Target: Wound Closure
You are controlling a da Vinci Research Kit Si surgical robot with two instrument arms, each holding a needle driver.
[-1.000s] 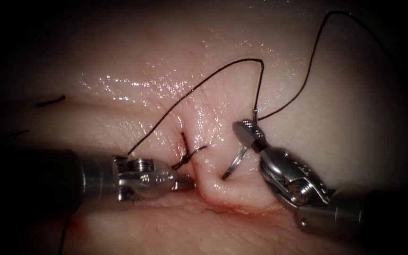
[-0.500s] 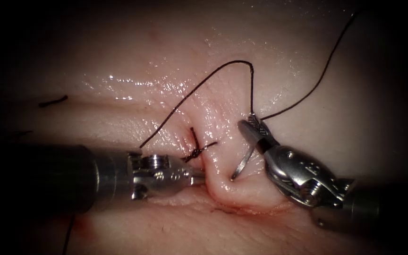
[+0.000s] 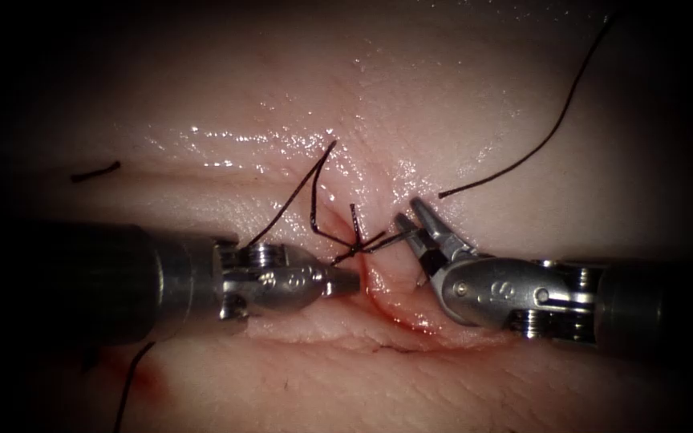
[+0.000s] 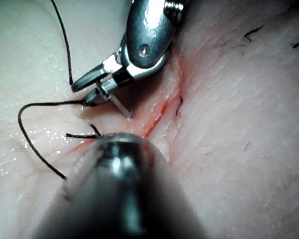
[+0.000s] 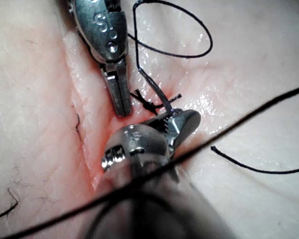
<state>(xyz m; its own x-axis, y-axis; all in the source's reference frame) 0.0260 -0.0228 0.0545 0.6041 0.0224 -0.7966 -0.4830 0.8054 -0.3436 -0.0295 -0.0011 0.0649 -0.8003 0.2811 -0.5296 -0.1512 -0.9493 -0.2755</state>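
Note:
The tissue point(image 3: 475, 112) has a cut point(image 3: 378, 301) running down its middle, with a knotted stitch point(image 3: 354, 248) across it. My right tool point(image 3: 409, 215) is shut on the curved needle point(image 3: 421, 278) near its tail. The needle's point rests against the right lip of the cut, seen also in the left wrist view point(image 4: 120, 107). Dark thread point(image 3: 314, 192) loops from the needle's tail up and back toward my left tool point(image 3: 353, 279). That tool is shut with nothing seen between its jaws, its tip against the cut's left lip beside the knot point(image 5: 149, 104).
A long strand of thread point(image 3: 539, 144) trails off over the tissue to the upper right. A cut end of thread point(image 3: 95, 171) lies far left. Red fluid point(image 3: 403, 319) lines the cut, and a smear point(image 3: 144, 383) lies near the left shaft.
My right tool swung down and left and rolled, turning the needle's point against the right lip. The thread loop dropped lower and leftward. The left tool slid right; the raised tissue fold flattened.

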